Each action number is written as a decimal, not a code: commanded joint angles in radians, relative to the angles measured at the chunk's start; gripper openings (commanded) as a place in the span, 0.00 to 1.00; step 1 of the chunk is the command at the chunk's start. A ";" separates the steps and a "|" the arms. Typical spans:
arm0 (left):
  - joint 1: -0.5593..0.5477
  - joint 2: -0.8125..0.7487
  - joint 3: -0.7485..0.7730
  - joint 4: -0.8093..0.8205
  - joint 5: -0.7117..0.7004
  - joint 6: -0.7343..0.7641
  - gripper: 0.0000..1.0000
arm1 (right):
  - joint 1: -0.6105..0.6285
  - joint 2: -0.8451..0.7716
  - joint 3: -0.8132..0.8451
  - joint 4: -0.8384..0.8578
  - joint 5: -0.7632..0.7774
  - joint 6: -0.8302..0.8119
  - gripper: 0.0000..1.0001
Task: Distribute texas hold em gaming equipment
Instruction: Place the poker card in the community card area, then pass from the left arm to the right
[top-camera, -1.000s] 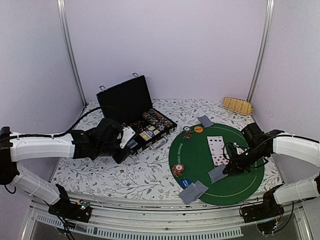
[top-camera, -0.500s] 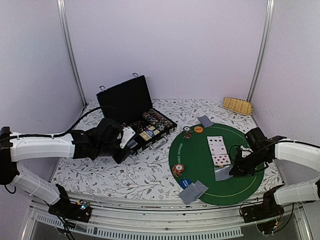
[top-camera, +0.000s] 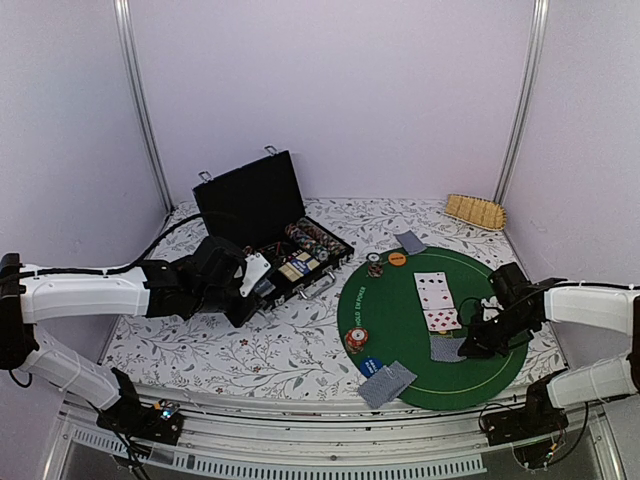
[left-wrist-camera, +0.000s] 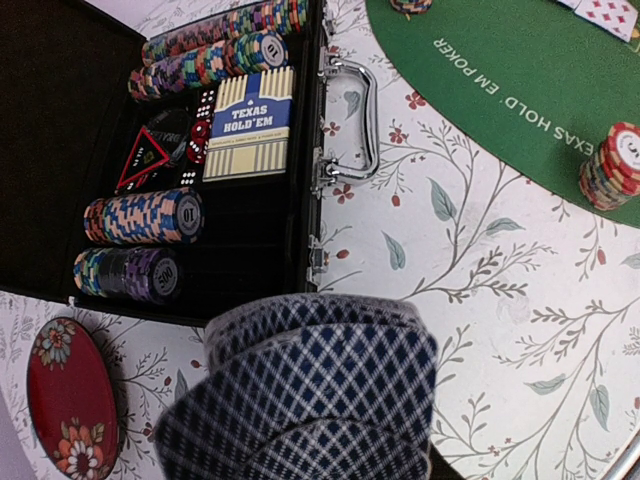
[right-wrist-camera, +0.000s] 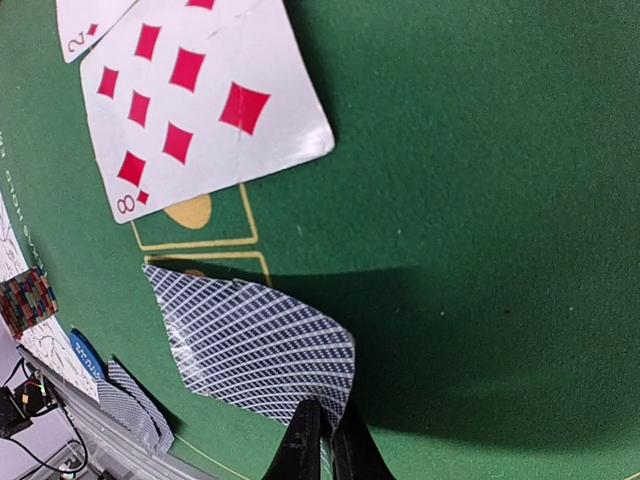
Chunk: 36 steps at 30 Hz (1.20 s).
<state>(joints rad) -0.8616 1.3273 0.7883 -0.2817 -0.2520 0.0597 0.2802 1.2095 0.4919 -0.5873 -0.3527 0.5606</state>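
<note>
Both pincers are clamping cards: right gripper (right-wrist-camera: 325, 438) is pinching one face-down card (right-wrist-camera: 260, 345) by its corner at bottom centre; left gripper (top-camera: 252, 279) is clutching fanned cards (left-wrist-camera: 310, 390).

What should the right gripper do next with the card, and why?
Probably open and lift away: the right gripper pinches a corner of the face-down card, which seems to rest on the mat beside the eight of diamonds.
</note>
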 joint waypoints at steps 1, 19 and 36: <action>-0.015 -0.003 0.019 0.029 0.004 0.004 0.35 | -0.005 0.020 0.016 0.030 -0.011 -0.017 0.09; -0.015 -0.002 0.013 0.030 -0.001 0.000 0.35 | -0.004 -0.002 0.053 0.068 0.096 -0.006 0.46; -0.023 -0.017 0.023 0.011 0.027 0.003 0.35 | 0.237 0.166 0.431 0.745 -0.365 -0.147 0.99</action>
<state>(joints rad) -0.8631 1.3270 0.7883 -0.2764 -0.2417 0.0597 0.3820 1.1896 0.7952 -0.0254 -0.5632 0.4953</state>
